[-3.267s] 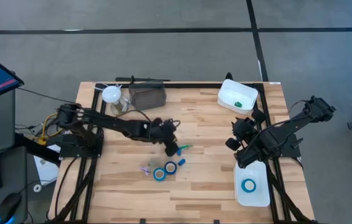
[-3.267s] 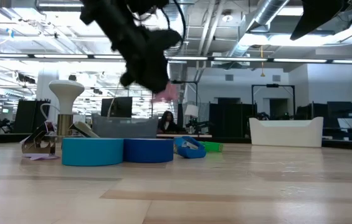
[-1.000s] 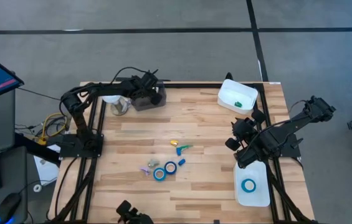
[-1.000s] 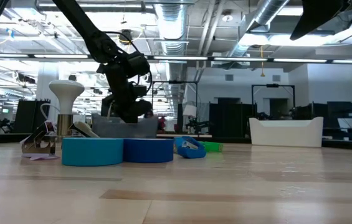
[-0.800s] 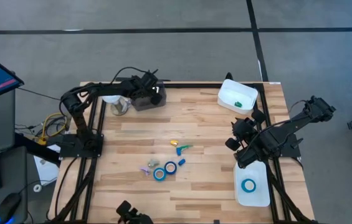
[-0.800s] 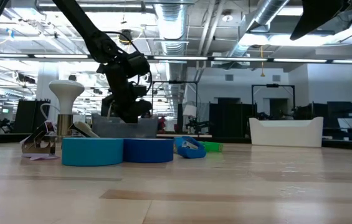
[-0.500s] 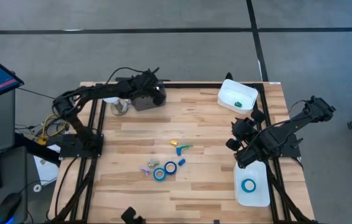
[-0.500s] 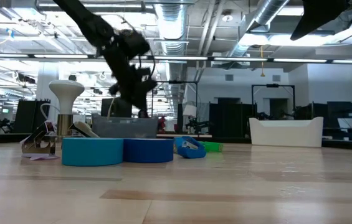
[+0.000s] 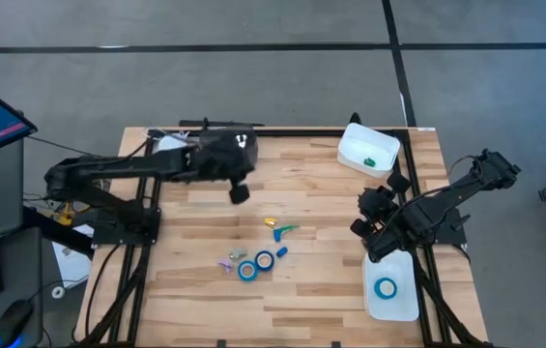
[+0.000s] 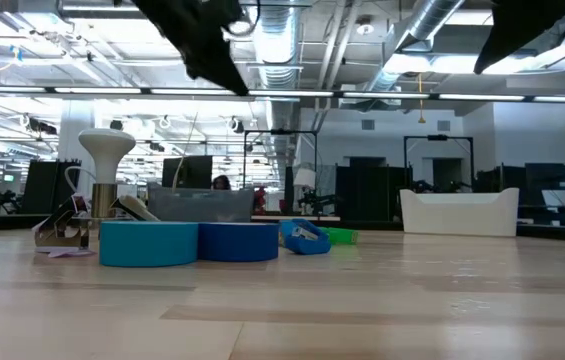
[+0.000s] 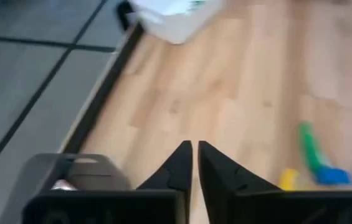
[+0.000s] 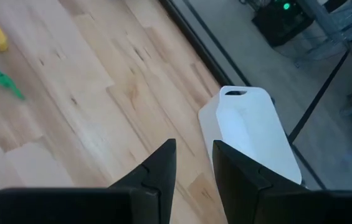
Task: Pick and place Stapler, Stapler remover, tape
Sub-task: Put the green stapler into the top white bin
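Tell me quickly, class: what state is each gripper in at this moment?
Left gripper: closed, nothing between its jaws, raised above the table's far left part.
Right gripper: jaws slightly apart, nothing held, near the white tray.

Pale wooden table [image 9: 321, 193] with visible grain, matt blue tape [image 10: 149, 244], smooth white plastic bin [image 12: 253, 134]

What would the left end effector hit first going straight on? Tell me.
Probably bare table: the shut left end effector angles down at open wood. The white bin lies farther along; the green item sits off to one side. Depth is unclear.
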Motion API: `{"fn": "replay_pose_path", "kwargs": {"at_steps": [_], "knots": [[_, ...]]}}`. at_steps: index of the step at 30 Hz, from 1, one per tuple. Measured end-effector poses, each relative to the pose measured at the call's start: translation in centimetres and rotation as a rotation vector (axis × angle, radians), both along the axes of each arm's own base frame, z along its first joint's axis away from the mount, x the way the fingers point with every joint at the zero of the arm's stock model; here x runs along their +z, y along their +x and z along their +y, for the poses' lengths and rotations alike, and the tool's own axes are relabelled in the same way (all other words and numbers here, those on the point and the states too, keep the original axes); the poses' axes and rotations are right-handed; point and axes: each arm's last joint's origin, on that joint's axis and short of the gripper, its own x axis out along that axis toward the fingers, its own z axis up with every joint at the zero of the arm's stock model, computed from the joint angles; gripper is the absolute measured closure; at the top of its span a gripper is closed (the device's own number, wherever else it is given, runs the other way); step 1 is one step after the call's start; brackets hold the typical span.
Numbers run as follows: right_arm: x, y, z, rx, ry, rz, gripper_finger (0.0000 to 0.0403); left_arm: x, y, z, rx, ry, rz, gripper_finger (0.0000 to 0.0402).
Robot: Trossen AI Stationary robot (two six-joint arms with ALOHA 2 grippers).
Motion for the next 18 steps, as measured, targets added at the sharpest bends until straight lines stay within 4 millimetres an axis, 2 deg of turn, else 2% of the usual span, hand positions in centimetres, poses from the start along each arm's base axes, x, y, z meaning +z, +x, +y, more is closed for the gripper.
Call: {"fn": "replay_pose_path", "kwargs": {"at_steps": [5, 8, 18], "knots": [[0.0, 0.2, 0.1, 0.001, 0.013, -0.015, 0.0306, 0.7, -1.3, -4.0, -0.009, 0.113, 0.061, 0.0398], [0.0, 0.3, 0.2, 0.005, 0.018, -0.024, 0.0306, 0.5, -2.2, -5.6, -0.002, 0.181, 0.061, 0.0399], [-0.1, 2.0, 1.3, 0.19, 0.068, -0.011, 0.0306, -3.6, -6.9, -7.1, 0.019, 0.066, -0.092, 0.0399]]}}
